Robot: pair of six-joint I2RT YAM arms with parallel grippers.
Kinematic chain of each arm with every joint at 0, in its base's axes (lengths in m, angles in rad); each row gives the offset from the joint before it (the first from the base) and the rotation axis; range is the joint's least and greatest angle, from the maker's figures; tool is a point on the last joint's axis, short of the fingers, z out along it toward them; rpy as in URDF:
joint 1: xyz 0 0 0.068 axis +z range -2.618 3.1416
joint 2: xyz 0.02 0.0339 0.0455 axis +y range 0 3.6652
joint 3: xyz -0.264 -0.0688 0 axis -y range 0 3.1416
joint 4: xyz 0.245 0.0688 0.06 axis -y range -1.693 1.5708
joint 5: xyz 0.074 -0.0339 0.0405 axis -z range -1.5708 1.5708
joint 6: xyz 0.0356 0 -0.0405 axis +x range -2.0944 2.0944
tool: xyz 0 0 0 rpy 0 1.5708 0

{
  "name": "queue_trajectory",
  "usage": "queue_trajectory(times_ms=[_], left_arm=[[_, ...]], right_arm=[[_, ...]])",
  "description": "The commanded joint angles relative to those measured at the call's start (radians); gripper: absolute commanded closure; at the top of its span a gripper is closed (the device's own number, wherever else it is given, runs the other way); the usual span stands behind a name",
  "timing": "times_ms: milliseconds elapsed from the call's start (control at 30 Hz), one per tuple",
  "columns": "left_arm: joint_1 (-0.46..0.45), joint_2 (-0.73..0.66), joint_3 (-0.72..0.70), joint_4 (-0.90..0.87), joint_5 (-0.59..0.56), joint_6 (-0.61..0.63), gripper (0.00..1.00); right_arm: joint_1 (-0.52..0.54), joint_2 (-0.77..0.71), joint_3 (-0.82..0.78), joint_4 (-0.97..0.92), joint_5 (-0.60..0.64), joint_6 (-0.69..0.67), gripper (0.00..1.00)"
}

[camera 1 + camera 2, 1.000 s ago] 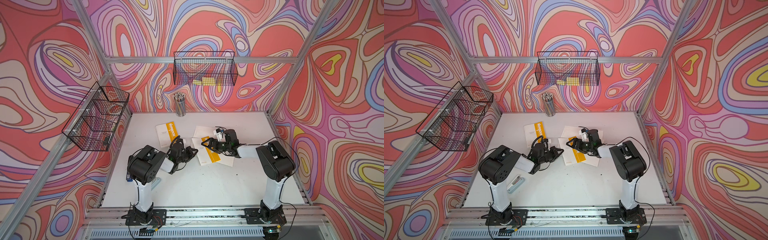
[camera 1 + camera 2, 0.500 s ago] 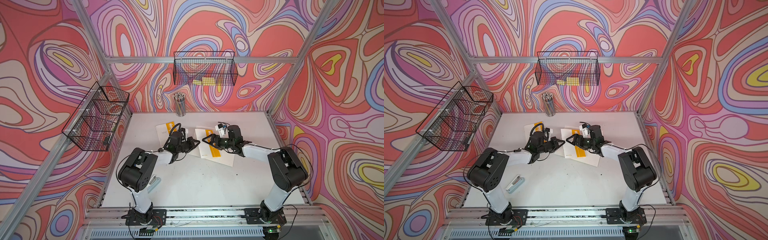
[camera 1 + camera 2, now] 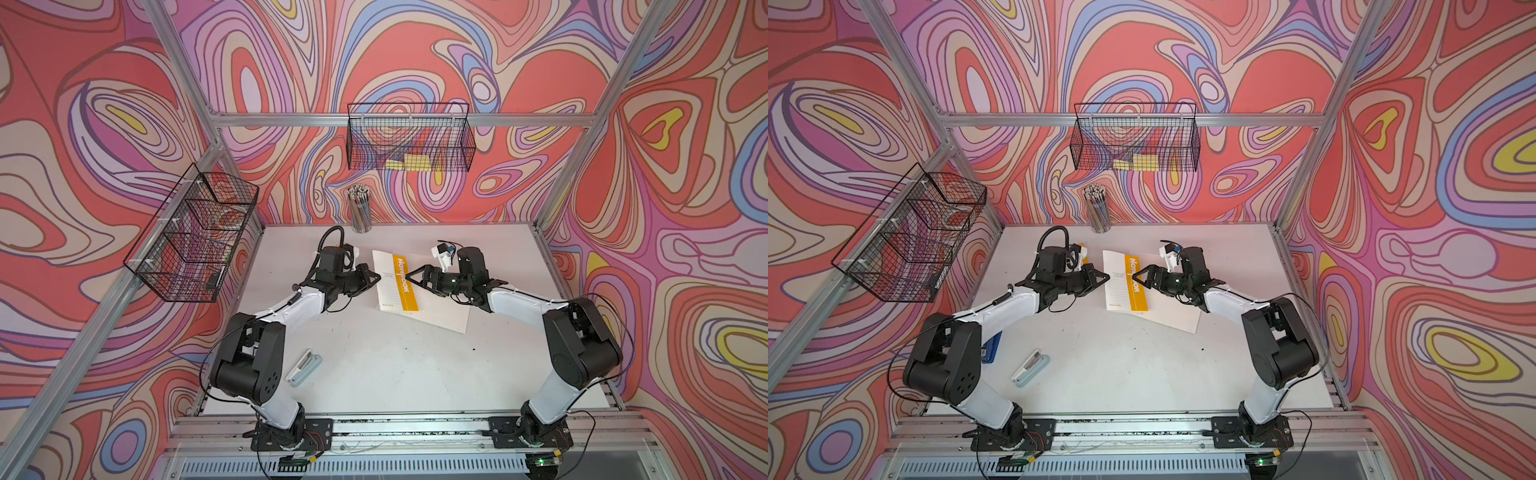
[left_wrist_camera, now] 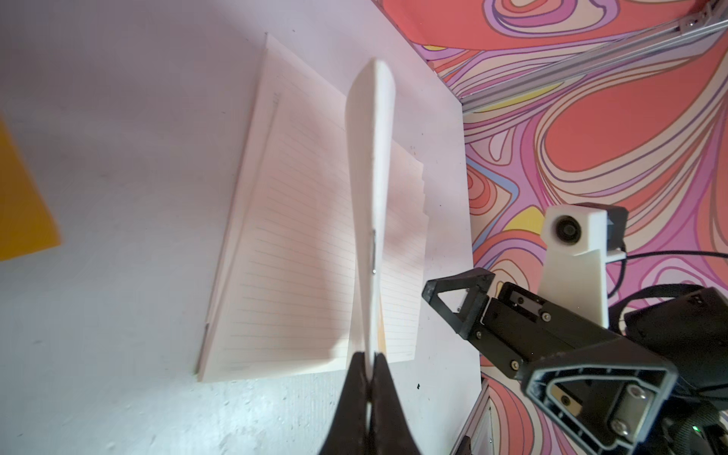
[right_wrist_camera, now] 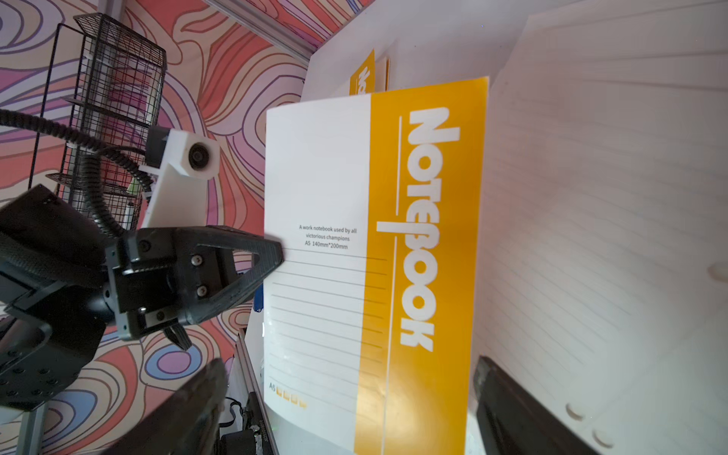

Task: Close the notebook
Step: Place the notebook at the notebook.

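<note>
Wire basket (image 3: 191,237) hangs on the left wall above the white table (image 3: 395,374). Near the table's front on that side, a pale stapler (image 3: 303,368) lies flat beside the base of the left arm. Further in, the left gripper (image 3: 374,277) reaches toward the middle, its jaws pinched tight on the free edge of the cover (image 4: 372,157) of the notebook (image 3: 399,291). The left wrist view shows the two black fingers (image 4: 350,394) pressed together with the thin white board caught between them, standing on edge and roughly upright. Behind that gripper a second notebook (image 5: 361,77) with the same orange band lies on the table, mostly hidden. At the back wall stands a cup of pencils (image 3: 360,210), and a back basket (image 3: 409,137) hung above it holds yellow note pads (image 3: 409,163). The notebook sits in the middle of the table, toward the back, between the two grippers. Its lined pages (image 3: 442,313) lie flat and exposed on the right side, while the cover, white with an orange strip reading NOTEBOOK, stands raised above them. To the right, the right gripper (image 3: 417,279) faces the printed side of the cover with its jaws spread wide and nothing between them. Its near finger (image 4: 459,293) is just beside the raised cover, though I cannot tell whether it touches.
</note>
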Motion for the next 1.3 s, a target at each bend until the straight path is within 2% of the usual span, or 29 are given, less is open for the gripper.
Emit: queue_trajectory(times_ms=[0,267,467,767,1267], left_arm=[[0.046,-0.066,0.020,-0.124,0.025,0.078,1.00],[0.179,-0.120,0.054,-0.270,0.056,0.155,1.00],[0.251,-0.122,0.078,-0.299,0.079,0.180,1.00],[0.310,-0.013,0.225,-0.385,0.084,0.250,1.00],[0.387,0.197,0.436,-0.436,0.104,0.300,1.00]], right_arm=[[-0.011,-0.024,0.010,-0.015,-0.003,-0.020,0.02],[-0.014,-0.016,-0.016,0.020,-0.010,-0.003,0.02],[-0.014,-0.018,-0.024,0.025,-0.009,-0.002,0.02],[-0.014,-0.015,-0.040,0.027,-0.009,-0.001,0.02],[-0.018,-0.007,-0.042,0.015,-0.004,-0.008,0.02]])
